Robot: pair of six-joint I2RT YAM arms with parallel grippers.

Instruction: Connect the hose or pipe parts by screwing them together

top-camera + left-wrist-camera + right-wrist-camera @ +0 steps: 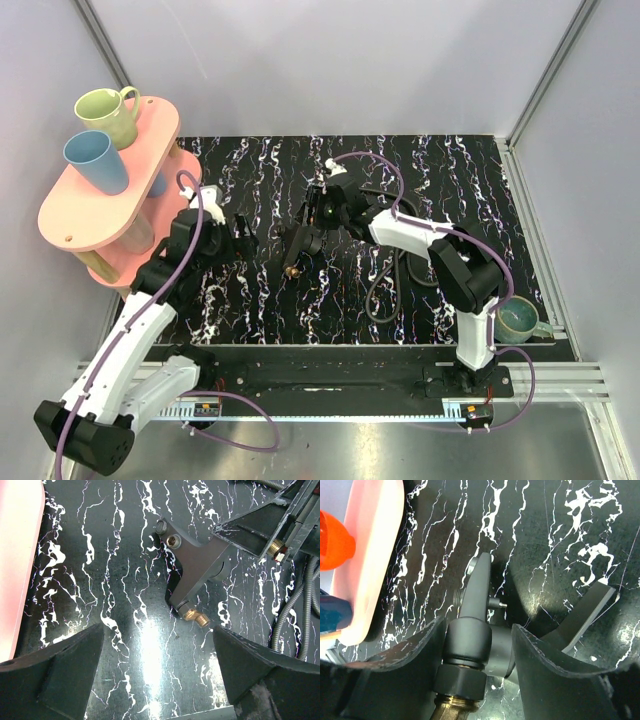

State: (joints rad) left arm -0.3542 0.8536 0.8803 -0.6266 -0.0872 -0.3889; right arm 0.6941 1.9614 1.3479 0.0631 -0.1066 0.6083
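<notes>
The dark grey forked fitting (298, 250) lies on the black marbled mat, its brass tip (196, 617) pointing toward the near edge. My right gripper (479, 630) is shut on the fitting (480, 585). Both fingers press its round body just above a black nut and a brass end. The hose (383, 290) lies looped on the mat under the right arm and also shows as the ribbed hose (300, 615) at the right edge of the left wrist view. My left gripper (157, 675) hovers wide open to the left of the fitting (192, 565), nothing between its fingers.
A pink two-level shelf (110, 190) stands at the left edge, carrying a green mug (110, 115) and a blue cup (97, 160). A teal bowl (520, 318) sits at the mat's near right corner. Purple cables run along both arms.
</notes>
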